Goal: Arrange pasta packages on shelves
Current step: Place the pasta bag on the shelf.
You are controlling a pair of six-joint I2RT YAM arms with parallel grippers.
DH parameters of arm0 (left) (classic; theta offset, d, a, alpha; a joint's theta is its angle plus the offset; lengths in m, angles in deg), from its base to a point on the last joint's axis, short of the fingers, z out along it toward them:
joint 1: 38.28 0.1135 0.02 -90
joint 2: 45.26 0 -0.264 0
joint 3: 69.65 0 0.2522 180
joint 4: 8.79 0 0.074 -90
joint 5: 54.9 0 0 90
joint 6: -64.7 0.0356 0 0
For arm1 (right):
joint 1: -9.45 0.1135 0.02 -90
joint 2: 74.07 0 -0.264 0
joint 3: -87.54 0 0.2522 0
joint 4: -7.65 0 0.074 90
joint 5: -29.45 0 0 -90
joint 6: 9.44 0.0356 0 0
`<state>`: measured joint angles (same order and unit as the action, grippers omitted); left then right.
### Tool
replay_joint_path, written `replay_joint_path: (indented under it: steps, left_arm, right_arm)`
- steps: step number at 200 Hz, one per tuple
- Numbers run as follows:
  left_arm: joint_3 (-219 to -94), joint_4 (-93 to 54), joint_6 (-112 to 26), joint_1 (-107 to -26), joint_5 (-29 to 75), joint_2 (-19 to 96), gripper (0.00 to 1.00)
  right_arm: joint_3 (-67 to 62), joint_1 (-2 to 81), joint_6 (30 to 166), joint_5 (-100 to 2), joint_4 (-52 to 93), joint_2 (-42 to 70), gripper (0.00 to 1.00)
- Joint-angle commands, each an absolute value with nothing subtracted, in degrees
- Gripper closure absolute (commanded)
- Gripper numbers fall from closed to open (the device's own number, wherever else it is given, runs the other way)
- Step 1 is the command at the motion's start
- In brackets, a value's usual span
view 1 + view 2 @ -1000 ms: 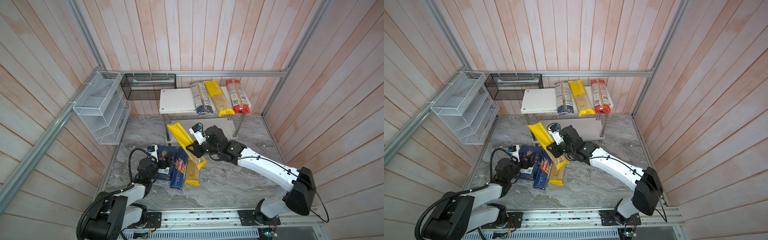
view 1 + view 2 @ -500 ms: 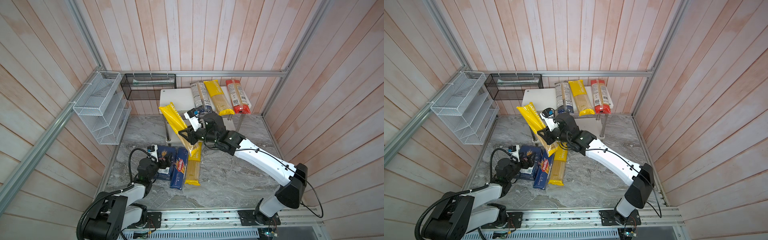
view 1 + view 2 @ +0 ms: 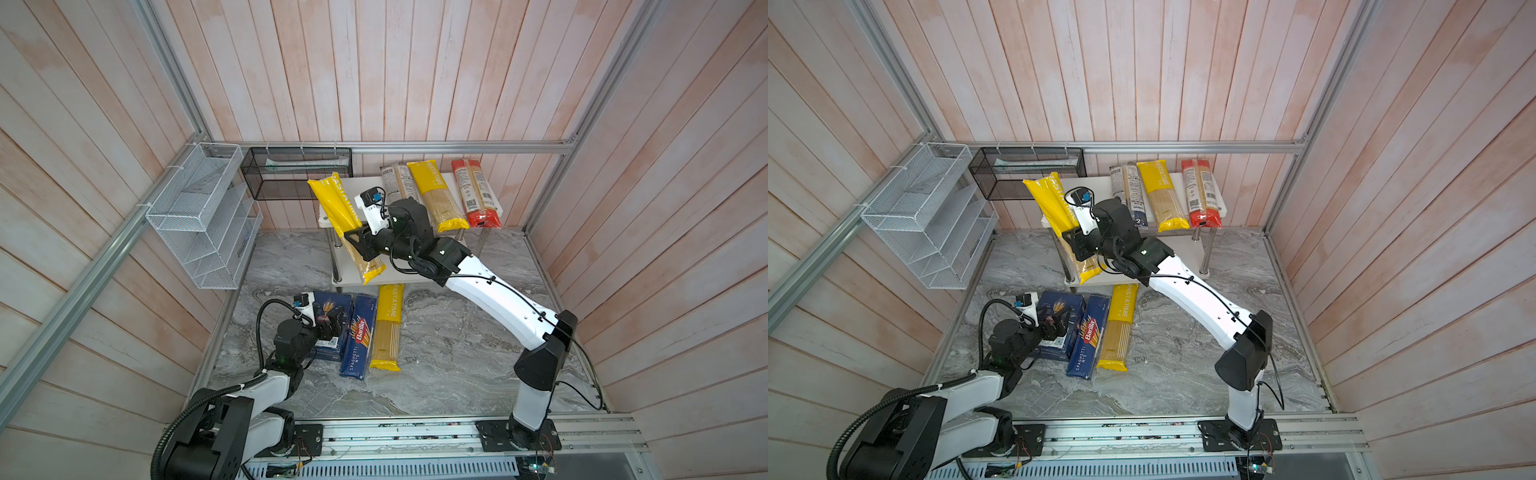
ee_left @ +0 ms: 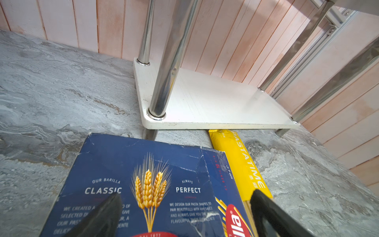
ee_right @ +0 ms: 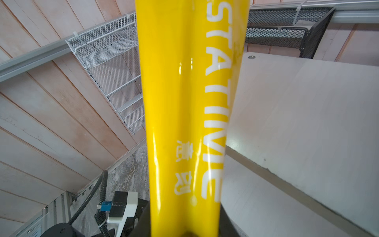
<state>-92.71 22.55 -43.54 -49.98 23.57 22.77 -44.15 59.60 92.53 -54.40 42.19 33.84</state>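
Observation:
My right gripper [image 3: 362, 243] is shut on a long yellow PASTATIME bag [image 3: 338, 208], held tilted in the air over the left end of the white two-tier shelves [image 3: 363, 183]. The bag [image 5: 184, 102] fills the right wrist view, beside the top board [image 5: 307, 102]. A dark-ended clear bag [image 3: 397, 183], a yellow bag [image 3: 436, 195] and a red-ended bag [image 3: 476, 195] lie on the top board. On the floor lie a wide blue Barilla box [image 3: 338, 301], a blue Barilla pack [image 3: 359, 336] and a yellow bag [image 3: 388, 328]. My left gripper [image 4: 184, 215] hangs open over the box [image 4: 143, 164].
A white wire-mesh organizer [image 3: 203, 216] hangs on the left wall, and a black mesh basket [image 3: 297, 172] hangs at the back beside the shelves. The lower board [image 4: 215, 102] stands bare between chrome posts [image 4: 164, 71]. Wooden walls close in on three sides.
My right arm has lifted the yellow bag off the floor pile, up and back-left to the shelves' left end. The left arm has not moved.

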Motion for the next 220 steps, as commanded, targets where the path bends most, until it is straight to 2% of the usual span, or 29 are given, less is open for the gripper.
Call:
replay_joint_path:
  steps: [1, 46, 92, 220]
  left_arm:
    - [-92.59, 23.74, -43.60, -50.31, 24.59, 22.72, 0.00]
    - [-91.78, 24.40, -43.62, -50.29, 24.79, 21.80, 0.00]
    - [-92.36, 23.85, -43.52, -50.28, 24.48, 22.24, 0.00]
    - [-91.82, 24.40, -43.54, -50.25, 24.64, 21.82, 0.00]
  right_arm:
    - [-50.84, 58.82, 91.40, -53.96, 36.18, 34.31, 1.00]
    - [-61.30, 57.89, 90.67, -53.70, 38.85, 40.44, 1.00]
    - [-66.68, 56.28, 92.06, -53.44, 38.40, 44.24, 1.00]
    - [-67.95, 52.13, 96.74, -53.14, 30.32, 47.23, 1.00]
